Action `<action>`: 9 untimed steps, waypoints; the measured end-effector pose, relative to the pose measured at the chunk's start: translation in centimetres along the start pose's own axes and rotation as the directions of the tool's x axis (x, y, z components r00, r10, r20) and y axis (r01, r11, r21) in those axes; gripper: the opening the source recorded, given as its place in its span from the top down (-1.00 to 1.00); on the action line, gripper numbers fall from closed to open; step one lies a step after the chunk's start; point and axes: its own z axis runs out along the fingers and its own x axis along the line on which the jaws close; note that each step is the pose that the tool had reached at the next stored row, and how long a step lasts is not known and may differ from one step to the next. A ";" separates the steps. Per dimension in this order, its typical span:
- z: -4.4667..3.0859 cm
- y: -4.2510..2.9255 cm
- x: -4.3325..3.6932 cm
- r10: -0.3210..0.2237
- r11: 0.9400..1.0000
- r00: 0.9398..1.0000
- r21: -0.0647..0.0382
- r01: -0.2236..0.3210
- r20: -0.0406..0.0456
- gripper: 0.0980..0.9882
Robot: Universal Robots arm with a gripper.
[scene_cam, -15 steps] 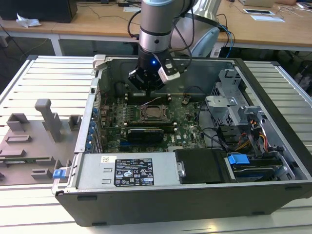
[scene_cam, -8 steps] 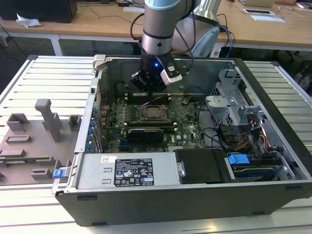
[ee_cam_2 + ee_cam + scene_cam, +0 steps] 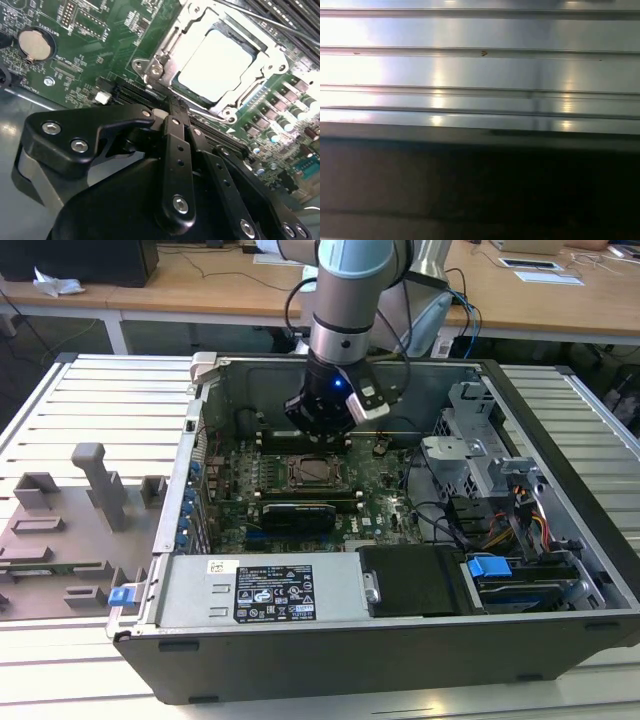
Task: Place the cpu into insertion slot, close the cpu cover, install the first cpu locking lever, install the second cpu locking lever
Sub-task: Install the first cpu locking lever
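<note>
While cpu (image 3: 215, 67) lies matte silver | cover (image 3: 165, 50) shiny steel | hand (image 3: 172, 112) pressed together

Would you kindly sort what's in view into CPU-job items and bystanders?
Job: cpu seated in the insertion slot, cpu cover down around it, gripper beside it.
Bystanders: coin battery, power supply, grey fixtures, cables.
</note>
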 end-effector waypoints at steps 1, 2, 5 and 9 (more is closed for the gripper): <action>0.09 -0.01 -0.17 0.000 1.000 1.000 0.000 0.000 0.000 0.98; 0.15 -0.02 -0.25 0.000 1.000 1.000 0.000 0.000 -0.001 0.98; 0.39 -0.03 -0.47 0.000 1.000 1.000 0.000 0.000 0.000 0.98; 0.42 -0.04 -0.52 0.000 1.000 1.000 0.000 0.000 -0.001 0.98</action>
